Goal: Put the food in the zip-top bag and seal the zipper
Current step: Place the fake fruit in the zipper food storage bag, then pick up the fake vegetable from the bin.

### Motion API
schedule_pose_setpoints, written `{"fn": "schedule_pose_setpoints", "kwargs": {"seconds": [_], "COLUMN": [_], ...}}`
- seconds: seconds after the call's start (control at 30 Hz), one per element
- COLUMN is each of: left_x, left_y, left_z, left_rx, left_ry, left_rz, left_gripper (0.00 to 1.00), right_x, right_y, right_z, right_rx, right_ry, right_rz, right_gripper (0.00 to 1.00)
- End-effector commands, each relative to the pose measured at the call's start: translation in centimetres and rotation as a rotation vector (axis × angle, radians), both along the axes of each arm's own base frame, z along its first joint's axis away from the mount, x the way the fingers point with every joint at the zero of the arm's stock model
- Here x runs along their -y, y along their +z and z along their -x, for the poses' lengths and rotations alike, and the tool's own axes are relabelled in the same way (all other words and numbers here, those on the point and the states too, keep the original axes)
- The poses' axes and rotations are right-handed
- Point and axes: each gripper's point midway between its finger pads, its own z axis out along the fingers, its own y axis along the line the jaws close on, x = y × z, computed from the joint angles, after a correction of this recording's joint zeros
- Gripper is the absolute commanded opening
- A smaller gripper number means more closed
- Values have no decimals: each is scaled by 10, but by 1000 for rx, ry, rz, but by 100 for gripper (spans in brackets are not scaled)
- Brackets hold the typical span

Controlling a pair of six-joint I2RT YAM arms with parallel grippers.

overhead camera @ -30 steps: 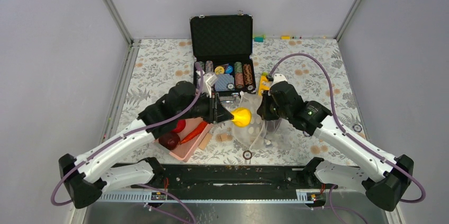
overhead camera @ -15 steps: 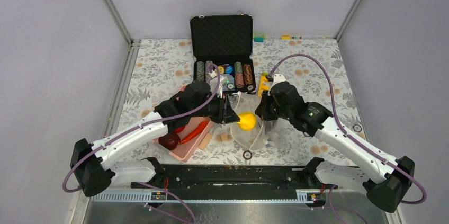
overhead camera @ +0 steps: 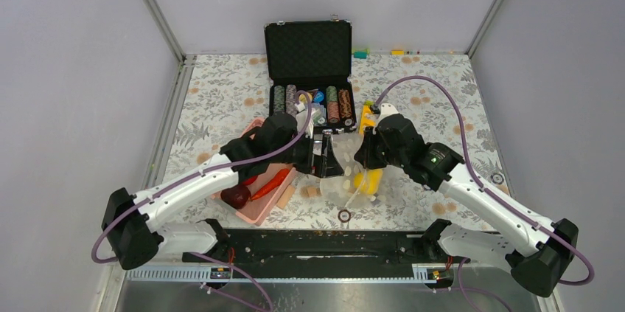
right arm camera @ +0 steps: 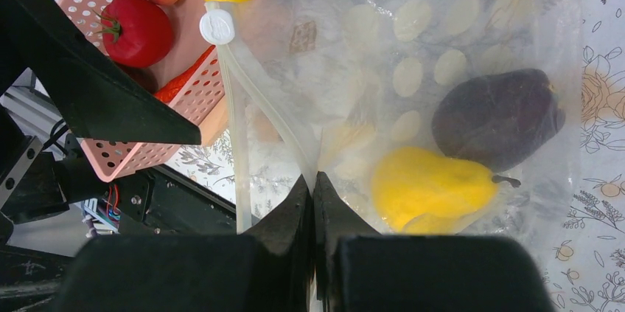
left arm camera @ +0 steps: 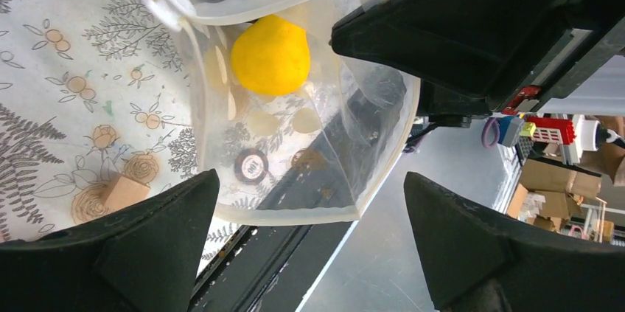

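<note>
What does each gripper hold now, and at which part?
The right gripper is shut on the zip-top bag, pinching its mouth edge. The left gripper is open and holds nothing.

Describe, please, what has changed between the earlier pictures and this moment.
The left fingers carried the yellow pear rightward to the mouth of the zip-top bag, then opened and let it go; the pear now lies inside the bag. The right fingers stayed shut on the bag's edge, and the pink basket and chip case did not move.
</note>
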Motion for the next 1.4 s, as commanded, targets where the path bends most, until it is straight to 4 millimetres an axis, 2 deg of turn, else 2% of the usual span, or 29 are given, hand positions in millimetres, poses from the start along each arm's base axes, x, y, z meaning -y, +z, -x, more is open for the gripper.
{"fn": "schedule_pose_setpoints", "kwargs": {"seconds": [0.0,0.2,0.33,0.4,0.53,0.73,0.8,0.97,1.2,1.37], "left_x": [-8,-64,-116,-150,-207,-258,-267,-270,-241,-250], "left_y": [35,19,12,6,-13,-40,-47,-62,-95,-111], "left_z": [-7,-35,-48,-53,-50,-37,-34,-37,-66,-78], "left_rx": [96,130,153,144,75,-10,-15,-22,-81,-97], "left_ry": [52,352,580,719,935,1137,1163,1166,1020,1056], "left_rz": [32,-168,-277,-337,-410,-494,-529,-571,-502,-598], "left_gripper": [99,99,99,99,99,99,99,99,99,99], "right_x": [-2,-1,-2,-3,-1,-1,-2,-4,-4,-2], "right_y": [9,6,4,3,1,-1,-3,-4,-4,-3], "right_z": [-2,-3,-5,-5,-7,-8,-9,-9,-8,-9], "right_rx": [35,35,30,25,27,18,14,4,5,14], "right_ry": [7,3,5,8,1,-2,-3,6,5,-3], "right_rz": [-33,-20,-12,-10,-3,4,7,7,3,6], "right_gripper": [0,0,0,0,0,0,0,0,0,0]}}
